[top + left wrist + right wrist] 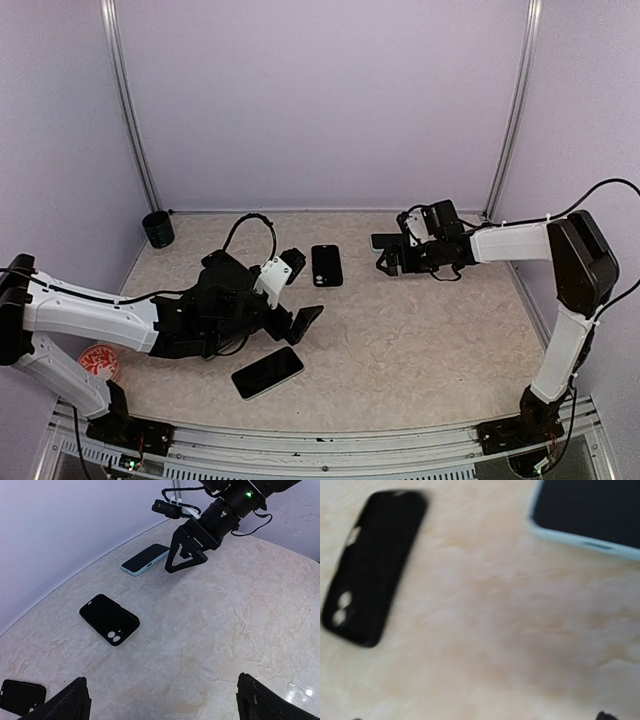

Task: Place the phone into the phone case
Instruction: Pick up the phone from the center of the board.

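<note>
**Phone and case: separate, neither held**

I list two black cases [109, 619], flat on the table [430, 340], camera holes showing. One blue-edged phone [145, 559] lies flat beyond them, near but apart, just beside my right claw [395, 248], whose fingers are spread and empty. Left claw [299, 292]: spread wide, empty. A second phone [267, 372] lies by the left arm.

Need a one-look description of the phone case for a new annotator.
On the table, look to the middle of the far half. The case lies flat there, a matte black rectangle. Unlike the blue-edged phone to its right and the glossy phone up front, it shows two camera holes.
</note>
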Action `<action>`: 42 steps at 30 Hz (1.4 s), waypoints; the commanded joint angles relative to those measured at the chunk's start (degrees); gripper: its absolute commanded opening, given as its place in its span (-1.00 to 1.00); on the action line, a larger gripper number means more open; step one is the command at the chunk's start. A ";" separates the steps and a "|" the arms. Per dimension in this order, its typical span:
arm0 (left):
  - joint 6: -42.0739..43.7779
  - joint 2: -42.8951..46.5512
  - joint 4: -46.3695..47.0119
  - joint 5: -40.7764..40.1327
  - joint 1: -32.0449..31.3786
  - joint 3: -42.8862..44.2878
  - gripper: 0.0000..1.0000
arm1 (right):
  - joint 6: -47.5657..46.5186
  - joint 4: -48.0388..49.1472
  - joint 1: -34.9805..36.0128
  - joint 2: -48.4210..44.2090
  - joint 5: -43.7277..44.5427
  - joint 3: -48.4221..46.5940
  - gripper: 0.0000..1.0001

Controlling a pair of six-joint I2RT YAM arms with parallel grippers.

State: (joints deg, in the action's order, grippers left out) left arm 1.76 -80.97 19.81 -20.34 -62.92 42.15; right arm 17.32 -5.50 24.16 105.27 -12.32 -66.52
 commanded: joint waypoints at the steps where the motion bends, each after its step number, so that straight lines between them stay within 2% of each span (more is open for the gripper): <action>1: -1.02 1.76 -2.59 2.90 0.58 -2.04 0.98 | -2.76 6.08 3.32 -4.74 -3.63 4.92 0.99; 8: -4.02 2.39 -4.72 4.35 0.33 -5.39 0.98 | -6.26 9.32 5.70 -5.66 -8.03 8.94 0.99; 11: -2.96 1.48 -7.57 1.92 -1.38 -5.33 0.98 | -6.27 10.17 5.81 -6.40 -9.00 9.79 0.99; 18: -0.32 -5.66 -14.67 -0.45 -3.02 -2.97 0.98 | -6.18 10.04 5.90 -7.91 -10.70 9.83 0.99; 32: -0.92 -12.84 -19.59 13.90 1.48 1.44 0.98 | -6.30 8.96 5.93 -8.81 -11.03 10.01 0.99; 42: -1.50 -15.84 -22.89 16.95 4.06 3.88 0.98 | -6.00 9.54 5.98 -8.71 -11.46 10.45 0.99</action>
State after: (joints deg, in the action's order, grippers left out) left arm 0.38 -95.35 -1.04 -5.54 -59.48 43.83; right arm 11.40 3.01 29.89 98.21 -23.09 -56.99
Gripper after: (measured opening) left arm 0.989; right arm 0.996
